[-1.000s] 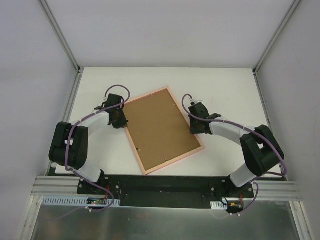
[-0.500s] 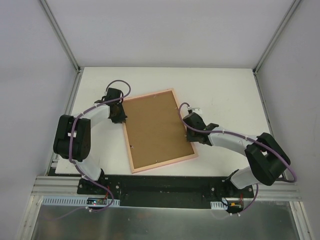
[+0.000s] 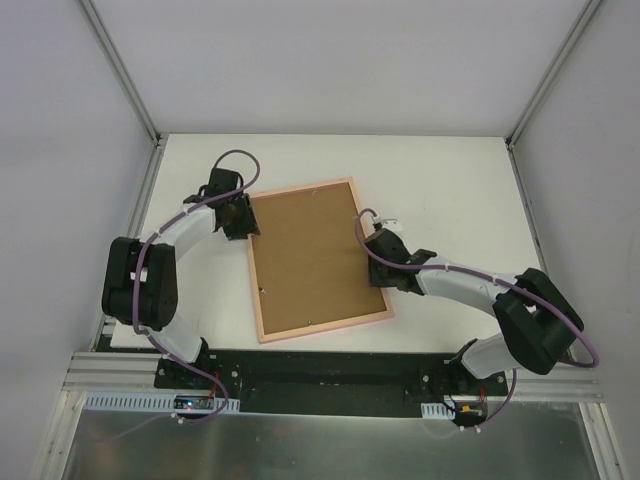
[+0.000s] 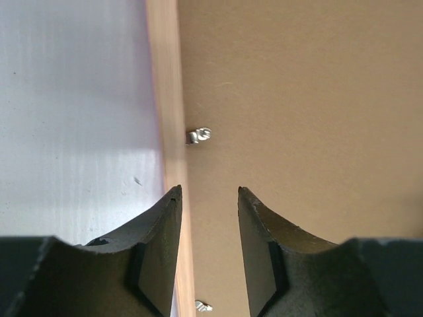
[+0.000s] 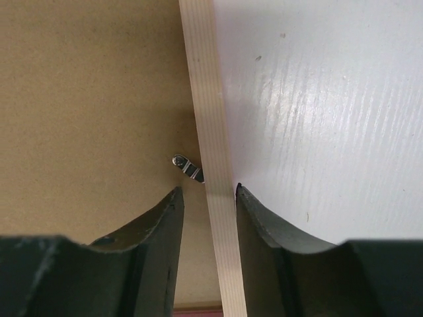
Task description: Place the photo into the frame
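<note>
— What do we have on the frame's left side?

— Our left end effector (image 3: 238, 215) sits at the far left corner of the frame (image 3: 325, 326). From its wrist we see the two fingers parted and released, holding nothing. The frame's left border runs under the gap, and a small metal tab (image 4: 198, 136) lies just ahead on the backing board (image 3: 310, 255).

— And the frame itself?

— We find it lying flat on the white table (image 3: 450, 180), back upward. The brown backing board fills it inside the thin salmon-pink border. Its long sides run roughly away from the arm bases, slightly tilted.

— And to the frame's right?

— Our right end effector (image 3: 378, 252) is at the frame's right long edge, toward its near end. We see its fingers apart too, not clenched on anything. The pale border strip passes between them, close against one finger, and another metal tab (image 5: 187, 165) lies just inside the border.
</note>
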Motion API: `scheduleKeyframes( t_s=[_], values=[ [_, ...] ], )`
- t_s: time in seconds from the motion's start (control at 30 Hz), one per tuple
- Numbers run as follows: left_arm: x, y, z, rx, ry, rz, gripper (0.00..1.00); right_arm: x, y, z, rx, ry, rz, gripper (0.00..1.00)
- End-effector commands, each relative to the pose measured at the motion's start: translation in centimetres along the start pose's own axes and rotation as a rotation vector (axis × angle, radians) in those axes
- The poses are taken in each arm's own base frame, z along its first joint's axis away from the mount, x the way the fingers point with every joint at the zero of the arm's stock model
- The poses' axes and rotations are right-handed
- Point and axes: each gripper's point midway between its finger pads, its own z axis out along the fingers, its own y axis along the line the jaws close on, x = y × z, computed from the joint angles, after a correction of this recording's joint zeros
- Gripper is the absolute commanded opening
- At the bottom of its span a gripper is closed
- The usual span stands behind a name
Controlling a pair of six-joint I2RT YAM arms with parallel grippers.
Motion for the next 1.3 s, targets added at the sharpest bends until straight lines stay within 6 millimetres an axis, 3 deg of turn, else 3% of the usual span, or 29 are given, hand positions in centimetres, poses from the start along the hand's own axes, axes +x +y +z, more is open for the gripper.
scheduleKeyframes(
  t_s=[0.0, 0.33, 0.67, 0.87, 1.27],
  values=[
    [-0.7, -1.8, -2.9, 0.080, -0.043, 0.012, 0.37, -2.2, 1.2, -1.2, -0.021, -0.036, -0.025, 0.43],
    [2.2, -0.3, -3.0, 0.042, -0.006, -0.074, 0.36, -2.8, 1.3, -0.5, -0.013, -0.019, -0.181, 0.48],
    [2.7, 0.8, -2.7, -0.015, 0.006, -0.101, 0.35, -1.4, 1.5, 0.3, -0.052, 0.028, -0.218, 0.48],
    [2.5, 1.6, -2.6, -0.061, -0.002, -0.104, 0.35, -0.6, 1.0, 0.8, -0.052, 0.047, -0.207, 0.43],
    [2.8, 2.3, -1.7, -0.091, 0.026, -0.106, 0.36, -0.3, 0.5, 1.5, -0.045, 0.056, -0.177, 0.23]
  ],
)
